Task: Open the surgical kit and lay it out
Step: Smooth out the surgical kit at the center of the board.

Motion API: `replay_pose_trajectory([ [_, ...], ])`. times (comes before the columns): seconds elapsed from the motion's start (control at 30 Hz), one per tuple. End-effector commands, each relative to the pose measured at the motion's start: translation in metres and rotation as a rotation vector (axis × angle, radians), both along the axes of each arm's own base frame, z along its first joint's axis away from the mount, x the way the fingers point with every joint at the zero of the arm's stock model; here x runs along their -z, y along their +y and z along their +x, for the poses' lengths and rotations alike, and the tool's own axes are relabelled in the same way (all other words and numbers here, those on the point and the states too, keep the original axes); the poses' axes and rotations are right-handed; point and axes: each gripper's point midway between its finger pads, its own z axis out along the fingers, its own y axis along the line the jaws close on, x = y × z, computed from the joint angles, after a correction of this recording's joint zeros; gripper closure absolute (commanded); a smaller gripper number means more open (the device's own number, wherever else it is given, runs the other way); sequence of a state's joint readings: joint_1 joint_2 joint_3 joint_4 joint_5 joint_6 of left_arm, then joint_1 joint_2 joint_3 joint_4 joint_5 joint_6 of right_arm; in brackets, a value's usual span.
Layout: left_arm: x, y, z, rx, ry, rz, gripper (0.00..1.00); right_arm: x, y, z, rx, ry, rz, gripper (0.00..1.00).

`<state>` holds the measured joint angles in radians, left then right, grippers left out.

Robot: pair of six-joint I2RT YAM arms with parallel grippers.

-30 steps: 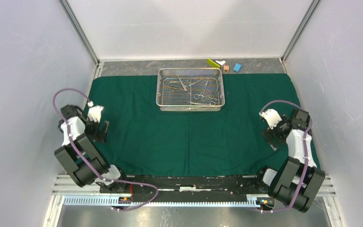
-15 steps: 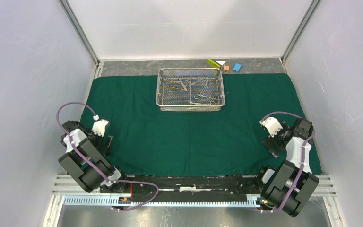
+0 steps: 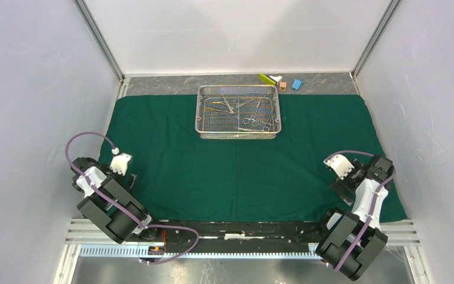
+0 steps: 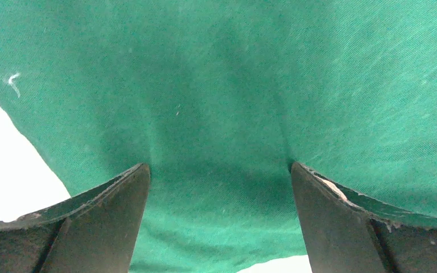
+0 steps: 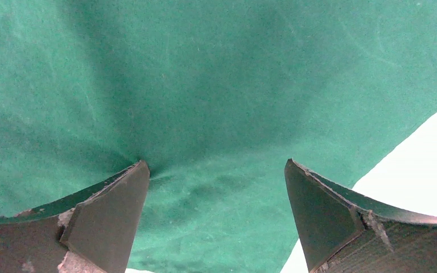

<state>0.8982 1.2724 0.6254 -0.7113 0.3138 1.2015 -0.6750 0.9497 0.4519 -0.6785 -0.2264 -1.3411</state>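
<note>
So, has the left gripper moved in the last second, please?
Yes. The left gripper has pulled back toward the near edge of the green cloth, away from the wire-mesh tray, which has not shifted.

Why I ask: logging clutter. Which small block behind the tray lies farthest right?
The blue block, beyond the far edge of the green cloth; the brown block and yellow-green block lie to its left, nearer the wire-mesh tray.

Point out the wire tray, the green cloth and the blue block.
wire tray point(image 3: 236, 135), overhead view, near wall.
green cloth point(image 3: 236, 171), overhead view, bare middle.
blue block point(image 3: 297, 84), overhead view, top face.
</note>
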Motion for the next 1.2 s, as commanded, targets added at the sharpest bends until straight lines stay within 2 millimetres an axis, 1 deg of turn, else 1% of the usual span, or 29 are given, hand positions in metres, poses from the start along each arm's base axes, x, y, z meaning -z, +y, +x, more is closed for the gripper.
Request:
replay_pose_trajectory([
  [0.0,-0.012,0.014,-0.001,0.057,-0.01,0.085,0.0,0.001,0.01,-0.035,-0.045,0.159,0.022,0.02],
  [0.1,-0.031,0.01,0.013,0.022,-0.086,0.052,0.0,-0.019,0.011,-0.02,-0.026,0.082,0.056,0.02],
  [0.2,-0.046,0.008,0.023,-0.015,-0.15,0.031,0.0,-0.032,0.012,-0.01,-0.002,0.031,0.076,0.02],
  [0.27,-0.051,0.005,0.025,-0.012,-0.164,0.026,0.0,-0.034,0.01,-0.01,-0.005,0.025,0.066,0.02],
  [0.33,-0.053,0.003,0.022,0.002,-0.165,0.039,0.0,-0.03,0.007,-0.015,-0.011,0.044,0.044,0.02],
  [0.43,-0.046,0.001,0.013,0.035,-0.138,0.071,0.0,-0.017,0.003,-0.028,-0.017,0.098,0.016,0.02],
  [0.53,-0.034,0.002,0.002,0.052,-0.088,0.098,0.0,-0.003,0.0,-0.041,-0.034,0.155,0.011,0.02],
  [0.7,-0.015,0.005,-0.013,0.075,-0.004,0.12,0.0,0.011,-0.004,-0.06,-0.051,0.233,0.03,0.02],
  [0.83,0.001,0.012,-0.023,0.076,0.055,0.152,0.0,0.021,-0.008,-0.073,-0.053,0.276,0.024,0.01],
  [1.0,0.015,0.018,-0.035,0.081,0.117,0.172,0.0,0.029,-0.007,-0.089,-0.059,0.319,0.02,0.02],
  [1.17,0.016,0.022,-0.045,0.084,0.138,0.18,0.0,0.029,-0.003,-0.1,-0.083,0.346,0.017,0.03],
])
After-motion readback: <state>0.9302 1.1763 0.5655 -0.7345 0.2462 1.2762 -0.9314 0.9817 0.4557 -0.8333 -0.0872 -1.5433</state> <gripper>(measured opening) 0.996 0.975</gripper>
